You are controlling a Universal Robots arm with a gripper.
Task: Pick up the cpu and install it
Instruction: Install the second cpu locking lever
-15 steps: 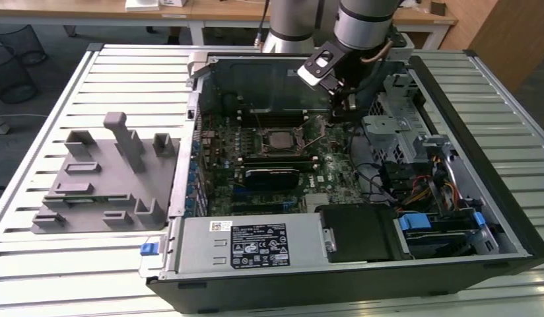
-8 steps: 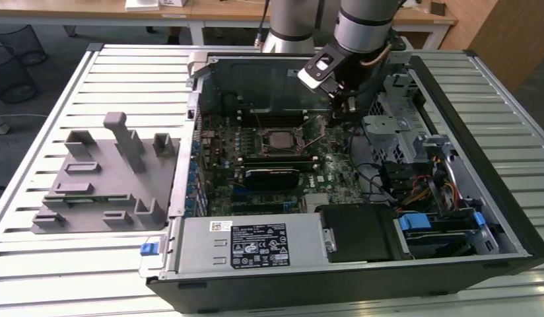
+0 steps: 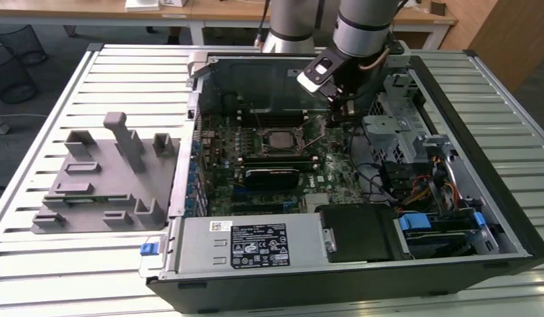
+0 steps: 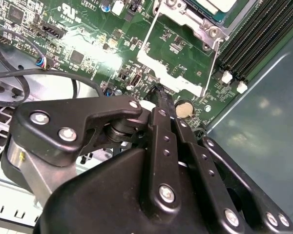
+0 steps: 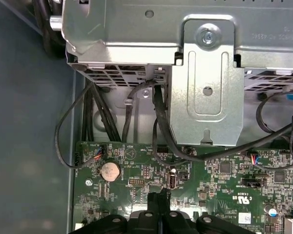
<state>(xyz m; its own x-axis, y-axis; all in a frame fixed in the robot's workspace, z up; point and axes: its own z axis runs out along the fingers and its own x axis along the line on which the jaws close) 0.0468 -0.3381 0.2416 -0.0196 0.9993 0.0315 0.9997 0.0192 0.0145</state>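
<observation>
The exterior view looks down from high; both wrist views sit close above the motherboard (image 5: 185,180).

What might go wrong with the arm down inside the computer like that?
The end effector tip sits very close to the motherboard, beside the coin battery and the socket's open metal frame; a slip might scrape small parts. Black cables hang nearby and might snag it.

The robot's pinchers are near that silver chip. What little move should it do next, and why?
Probably a small push against the open metal frame. The cpu already seems to lie in its socket, the frame lies flipped away from it, and the shut gripper, holding nothing, hangs just beside the frame's edge.
</observation>
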